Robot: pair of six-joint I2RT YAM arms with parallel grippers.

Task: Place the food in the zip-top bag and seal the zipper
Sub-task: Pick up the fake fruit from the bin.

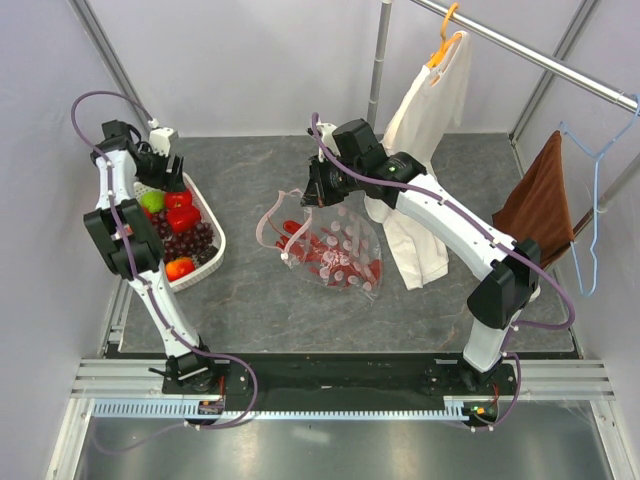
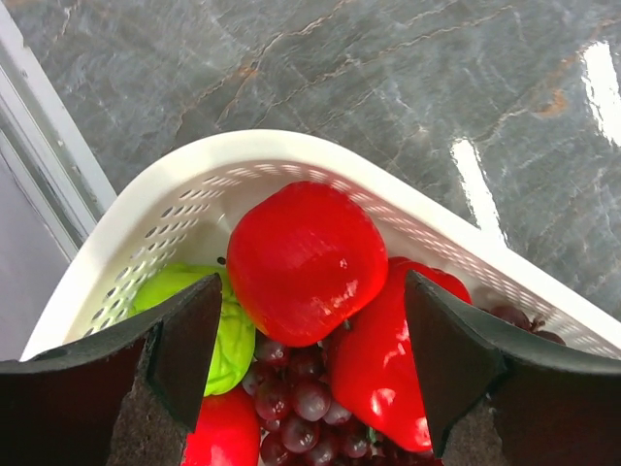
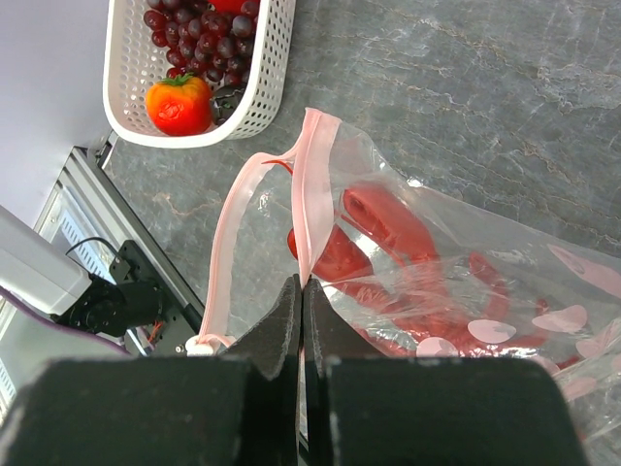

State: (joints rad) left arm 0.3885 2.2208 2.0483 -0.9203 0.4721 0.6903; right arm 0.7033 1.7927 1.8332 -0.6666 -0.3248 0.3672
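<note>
The zip-top bag (image 1: 335, 255) is lying on the counter (image 1: 260, 310) with red chillies (image 3: 388, 228) inside. Thin, floppy and slick, it is probably best taken by its firmer pink zipper (image 3: 312, 194). The right gripper (image 3: 302, 291) is doing so, pinched tight on one lip of the strip and holding the mouth up, its arm reaching forward with the wrist tipped down. The red apple (image 2: 306, 260) in the white basket (image 2: 291, 155) is looking light and smooth; the left gripper (image 2: 310, 330) is hovering over it, spread wide, holding nothing.
</note>
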